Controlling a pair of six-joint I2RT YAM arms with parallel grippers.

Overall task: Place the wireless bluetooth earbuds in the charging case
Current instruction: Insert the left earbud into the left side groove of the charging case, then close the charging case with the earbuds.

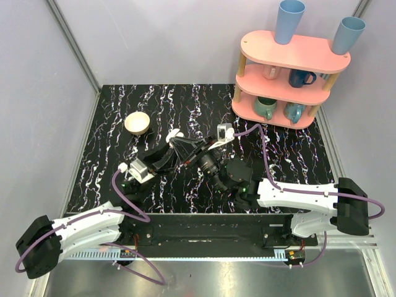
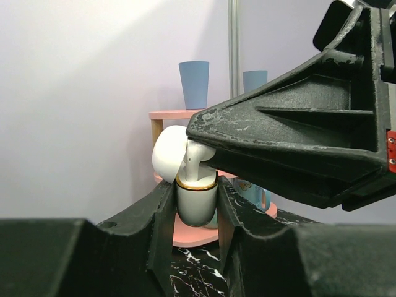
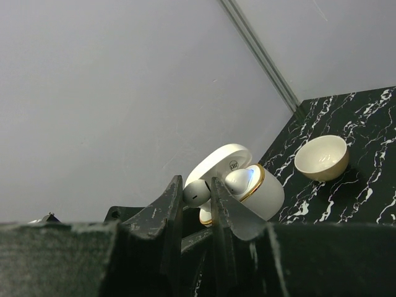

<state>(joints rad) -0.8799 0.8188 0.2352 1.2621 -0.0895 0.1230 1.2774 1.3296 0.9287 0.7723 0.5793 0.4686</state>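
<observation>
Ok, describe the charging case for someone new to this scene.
Start at the middle of the black table. The charging case is the small white pod in the left gripper. Unlike the earbud beside it, it has a gold rim and open lid.

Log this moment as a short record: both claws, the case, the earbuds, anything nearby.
left claw: shut on charging case
right claw: shut on held earbud
charging case: lid open
held earbud: at the case mouth, not seated
other earbud: seated in the case
nearby: beige bowl on table
</observation>
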